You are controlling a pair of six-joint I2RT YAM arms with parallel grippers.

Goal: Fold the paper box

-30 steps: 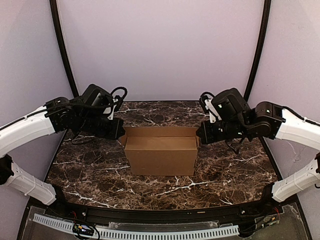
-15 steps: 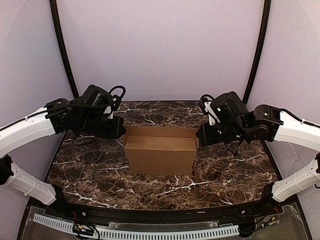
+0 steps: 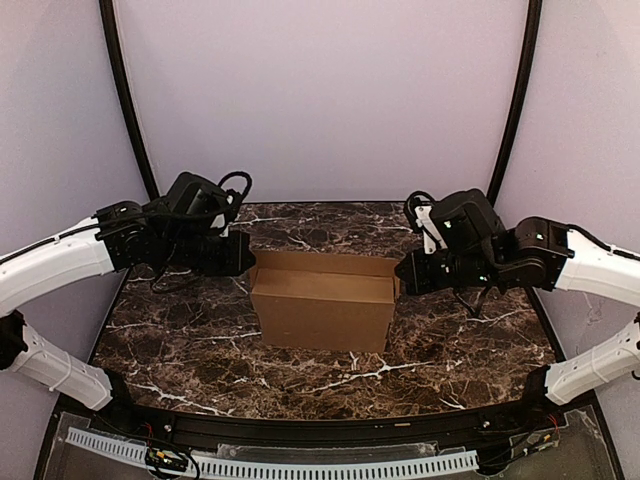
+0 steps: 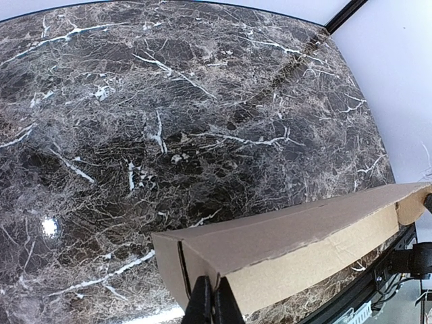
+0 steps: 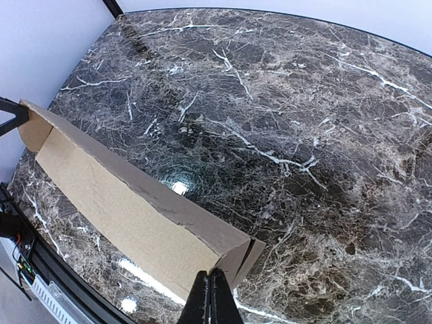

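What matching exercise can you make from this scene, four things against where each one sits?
Things:
1. plain brown cardboard paper box
2. left gripper
3. right gripper
4. dark veined marble tabletop

Places:
A. at the box's right end
B. beneath the box
C. mid-table, between the two grippers
D. at the box's left end

Pairs: 1-C, 2-D, 3-A, 4-B

Dark marble-look table [image 3: 180,340]; brown paper box [image 3: 320,315] near ctr, held up above it between the two grippers, long side fwd.
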